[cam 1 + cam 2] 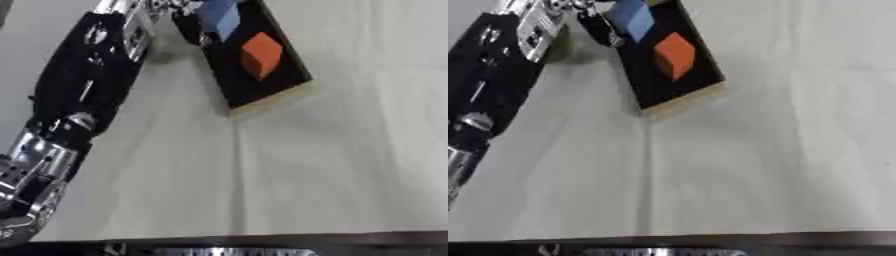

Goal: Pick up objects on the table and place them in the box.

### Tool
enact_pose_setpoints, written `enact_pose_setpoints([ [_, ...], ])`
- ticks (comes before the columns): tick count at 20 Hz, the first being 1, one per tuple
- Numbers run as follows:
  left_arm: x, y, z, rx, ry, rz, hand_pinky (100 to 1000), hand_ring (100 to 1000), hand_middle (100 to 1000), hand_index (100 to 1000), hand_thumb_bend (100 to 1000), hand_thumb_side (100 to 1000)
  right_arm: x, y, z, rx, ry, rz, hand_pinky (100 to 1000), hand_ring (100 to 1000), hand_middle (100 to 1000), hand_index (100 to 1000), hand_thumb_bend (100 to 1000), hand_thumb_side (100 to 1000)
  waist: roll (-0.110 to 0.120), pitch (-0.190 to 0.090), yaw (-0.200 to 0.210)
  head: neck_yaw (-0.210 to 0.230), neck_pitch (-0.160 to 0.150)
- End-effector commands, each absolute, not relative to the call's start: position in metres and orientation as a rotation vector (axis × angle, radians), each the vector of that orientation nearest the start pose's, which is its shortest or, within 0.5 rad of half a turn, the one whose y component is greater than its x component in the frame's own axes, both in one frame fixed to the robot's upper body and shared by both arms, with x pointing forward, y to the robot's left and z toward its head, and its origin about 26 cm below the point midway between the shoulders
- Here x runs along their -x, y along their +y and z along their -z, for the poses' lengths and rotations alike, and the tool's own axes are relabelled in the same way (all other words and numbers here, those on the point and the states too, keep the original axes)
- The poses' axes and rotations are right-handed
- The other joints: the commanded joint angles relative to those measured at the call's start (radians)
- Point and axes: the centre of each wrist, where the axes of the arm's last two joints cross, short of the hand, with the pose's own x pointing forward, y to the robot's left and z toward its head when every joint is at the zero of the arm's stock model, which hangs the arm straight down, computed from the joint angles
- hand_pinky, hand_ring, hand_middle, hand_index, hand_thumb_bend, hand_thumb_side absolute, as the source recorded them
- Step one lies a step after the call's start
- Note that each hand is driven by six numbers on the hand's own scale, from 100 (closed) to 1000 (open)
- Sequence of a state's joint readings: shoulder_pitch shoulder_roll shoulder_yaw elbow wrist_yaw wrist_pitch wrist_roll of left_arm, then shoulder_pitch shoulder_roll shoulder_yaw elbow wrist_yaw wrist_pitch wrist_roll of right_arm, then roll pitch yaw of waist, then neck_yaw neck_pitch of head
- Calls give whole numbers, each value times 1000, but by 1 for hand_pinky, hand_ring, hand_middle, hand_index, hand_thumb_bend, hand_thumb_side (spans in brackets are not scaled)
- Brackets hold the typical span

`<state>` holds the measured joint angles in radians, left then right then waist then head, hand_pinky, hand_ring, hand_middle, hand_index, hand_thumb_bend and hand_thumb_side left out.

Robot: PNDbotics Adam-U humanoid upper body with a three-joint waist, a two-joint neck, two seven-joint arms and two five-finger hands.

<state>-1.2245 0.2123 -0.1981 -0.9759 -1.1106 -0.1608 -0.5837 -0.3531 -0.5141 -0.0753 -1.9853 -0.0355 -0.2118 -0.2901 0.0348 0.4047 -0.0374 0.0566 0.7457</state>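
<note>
One block lies in the box (262, 85) as we see it from the left eye: an orange block (262, 55) near the middle of the dark interior. A blue block (220, 17) is tilted at the left hand, over the box's far end by the picture's top edge. The box is long and narrow, dark inside with a pale wooden rim showing at its near end. Its long axis runs from upper left to lower right, the near end pointing toward the lower right of the pale cloth-covered surface (306, 170). The orange block sits turned, one corner pointing down along that axis. Our left arm (83, 95) comes up from the lower left edge and reaches to the top of the picture, black with silver joints. The left hand (188, 22) shows just at the box's upper left side, dark against it; we cannot tell whether its fingers are apart or together, nor whether they touch the box or the blue block.

From the right eye the same things sit shifted to the left. The box (671, 87) keeps the same slant, with the orange block (675, 55) clear of both long walls and the blue block (632, 17) just beside the left hand (598, 25). Here too the fingers' state is something we cannot tell. The surface (754, 170) fills the remaining picture, with a dark edge along the bottom. The right hand appears in neither view.
</note>
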Motion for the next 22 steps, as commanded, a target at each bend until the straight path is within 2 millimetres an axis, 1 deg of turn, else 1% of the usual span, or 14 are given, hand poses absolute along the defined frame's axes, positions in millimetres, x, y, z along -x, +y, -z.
enact_pose_setpoints([
  [1, -477, 120, -308, -1008, -1508, 1788, 810, 740, 659, 778, 295, 100, -299, -299, -249, 407, -2621, -187, 864, 807, 684, 887, 100, 628, -3, -18, -3, 2, -15],
  [7, -479, 119, -304, -1021, -1499, 1795, 814, 745, 664, 785, 305, 100, -299, -298, -249, 402, -2620, -185, 864, 807, 684, 887, 100, 628, -1, -16, -6, 3, -19],
  [8, -479, 119, -302, -1023, -1491, 1798, 898, 864, 808, 916, 467, 100, -299, -298, -249, 400, -2618, -186, 864, 807, 682, 887, 100, 629, -1, -16, -6, 3, -19],
  [9, -480, 119, -301, -1027, -1485, 1801, 898, 864, 808, 916, 467, 100, -299, -297, -248, 397, -2616, -187, 864, 807, 682, 887, 100, 629, -1, -15, -7, 3, -19],
  [10, -480, 119, -301, -1032, -1482, 1802, 927, 897, 840, 939, 532, 100, -299, -297, -248, 396, -2615, -188, 864, 807, 682, 887, 100, 629, 0, -15, -7, 3, -20],
  [12, -480, 119, -301, -1043, -1484, 1798, 951, 923, 863, 956, 592, 100, -299, -297, -248, 393, -2613, -188, 865, 807, 681, 888, 100, 628, -1, -16, -7, 4, -20],
  [16, -479, 119, -302, -1065, -1502, 1784, 963, 938, 878, 971, 627, 100, -299, -297, -247, 391, -2608, -191, 865, 808, 681, 888, 100, 628, -1, -17, -7, 3, -18],
  [22, -475, 120, -311, -1085, -1561, 1762, 952, 931, 868, 965, 603, 100, -299, -297, -246, 390, -2600, -192, 865, 808, 681, 888, 100, 629, 0, -22, -3, 2, -12],
])
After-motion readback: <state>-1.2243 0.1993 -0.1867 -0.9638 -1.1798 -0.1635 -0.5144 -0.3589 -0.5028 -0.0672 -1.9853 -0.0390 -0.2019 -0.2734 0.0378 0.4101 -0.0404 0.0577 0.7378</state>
